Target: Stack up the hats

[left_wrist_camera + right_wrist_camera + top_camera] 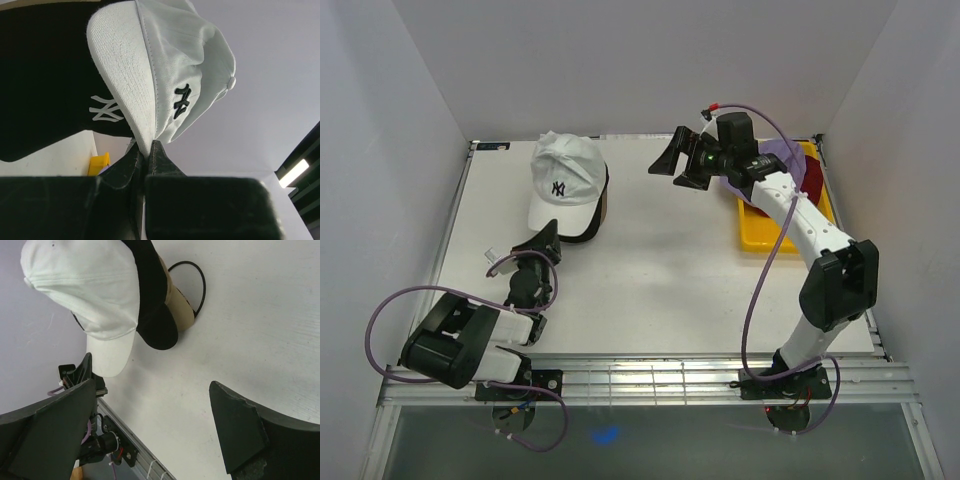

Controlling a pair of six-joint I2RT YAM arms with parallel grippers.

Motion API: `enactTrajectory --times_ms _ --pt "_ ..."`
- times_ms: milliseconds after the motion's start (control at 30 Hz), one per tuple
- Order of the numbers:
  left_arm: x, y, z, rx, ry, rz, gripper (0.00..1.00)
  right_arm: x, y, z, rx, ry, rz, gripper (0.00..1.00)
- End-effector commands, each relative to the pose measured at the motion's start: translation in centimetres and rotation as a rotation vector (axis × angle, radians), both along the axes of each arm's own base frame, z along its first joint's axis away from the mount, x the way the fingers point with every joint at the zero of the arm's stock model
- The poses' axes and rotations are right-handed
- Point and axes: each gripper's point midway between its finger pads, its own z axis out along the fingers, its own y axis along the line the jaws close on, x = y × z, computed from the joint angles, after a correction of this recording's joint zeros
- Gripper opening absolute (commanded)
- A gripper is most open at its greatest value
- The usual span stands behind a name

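At the far left of the white table [660, 290], three soft fabric caps sit nested in a pile. The white cap [565, 180] is on top, its twill crown rounded, with a dark embroidered logo and a button at the peak. Under it sits the black cap [50, 100], which carries a white stitched logo. The tan cap [181, 315] lies at the bottom, showing only as a strip at the pile's edge. The white cap's brim is stiff and curved, with rows of fine stitching along it.

The left arm lies low and folded near its base, its forearm reaching forward toward the pile. The left gripper [548, 236] is pinched onto the front edge of the white cap's brim, with the fabric caught between the two dark fingertips [159, 159]. Its jaws are nearly closed, parted only by the brim.

The right arm rises from its base and bends left over the yellow tray [765, 235], a shallow plastic rectangle at the table's far right. A lavender cap [782, 155] and a dark red cap [815, 180] lie in that tray, largely hidden behind the arm. The right gripper [678, 170] hangs above bare table between the tray and the pile. Its jaws are spread wide and hold nothing, well apart from every cap.
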Motion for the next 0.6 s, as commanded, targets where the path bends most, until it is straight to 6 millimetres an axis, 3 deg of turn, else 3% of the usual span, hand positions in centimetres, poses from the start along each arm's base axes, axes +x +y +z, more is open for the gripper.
enactTrajectory --times_ms 0,100,133,567 --pt "-0.3 0.0 -5.1 0.035 0.181 -0.011 0.0 1.2 1.0 2.4 0.018 -0.081 0.025 1.0" --pt "0.0 -0.3 -6.4 0.044 0.249 -0.02 0.0 1.8 1.6 2.3 0.009 -0.079 0.035 1.0" --pt "0.0 -0.3 -7.6 0.06 0.305 -0.021 0.0 1.8 1.7 2.1 0.007 -0.076 0.037 1.0" --pt "0.2 0.0 -11.4 0.069 0.555 0.018 0.0 2.4 2.5 -0.1 -0.015 -0.042 0.056 1.0"
